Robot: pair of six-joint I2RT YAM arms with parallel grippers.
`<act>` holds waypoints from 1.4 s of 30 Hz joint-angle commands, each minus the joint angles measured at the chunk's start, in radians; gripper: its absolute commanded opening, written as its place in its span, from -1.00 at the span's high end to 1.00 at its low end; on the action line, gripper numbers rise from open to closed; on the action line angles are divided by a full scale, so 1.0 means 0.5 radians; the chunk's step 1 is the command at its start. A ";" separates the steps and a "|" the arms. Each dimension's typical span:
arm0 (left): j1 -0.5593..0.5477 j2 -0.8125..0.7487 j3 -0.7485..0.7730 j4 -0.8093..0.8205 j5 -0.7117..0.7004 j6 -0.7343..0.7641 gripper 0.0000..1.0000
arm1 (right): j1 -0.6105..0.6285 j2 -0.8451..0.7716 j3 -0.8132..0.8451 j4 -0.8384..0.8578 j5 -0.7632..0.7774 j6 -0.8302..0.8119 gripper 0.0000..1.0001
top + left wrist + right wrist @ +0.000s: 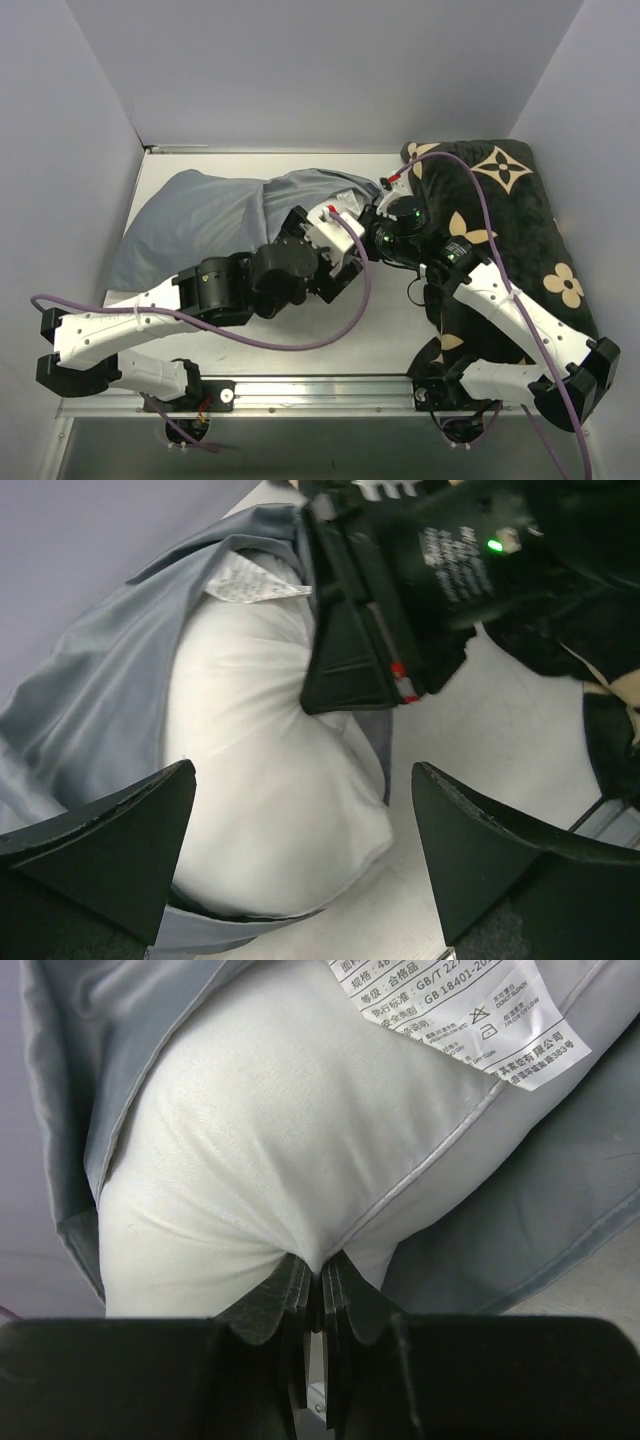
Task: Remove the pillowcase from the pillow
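one bare pillow [260,1160] edge pinched in the right tool [318,1285]

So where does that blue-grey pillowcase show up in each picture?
Top external: pillowcase bunched left of centre, towards the back.
Left wrist: pillowcase along the left, wrapping the white pillow.
Right wrist: pillowcase down the left edge and lower right.
Shared landmark: the right fingers, shut on the pillow.

Blue-grey pillowcase [200,215], left arm [230,285] and right arm [500,300] meeting at its opening, black flowered cushion [520,220] right
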 commanded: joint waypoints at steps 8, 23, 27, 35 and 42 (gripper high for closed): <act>-0.194 0.185 0.051 -0.010 -0.251 0.271 -0.95 | -0.025 -0.019 0.179 0.191 -0.212 0.142 1.00; -0.175 0.384 -0.026 -0.112 -0.656 0.385 -0.95 | -0.025 -0.130 0.198 0.191 -0.307 0.207 1.00; -0.108 0.335 -0.093 -0.075 -0.531 0.366 -0.95 | -0.022 -0.197 0.179 0.191 -0.323 0.216 1.00; 0.018 0.292 -0.238 0.054 -0.462 0.351 -0.93 | -0.004 -0.259 0.182 0.194 -0.347 0.243 1.00; 0.153 0.234 -0.281 0.171 -0.469 0.293 0.78 | 0.058 -0.280 0.139 0.204 -0.317 0.237 1.00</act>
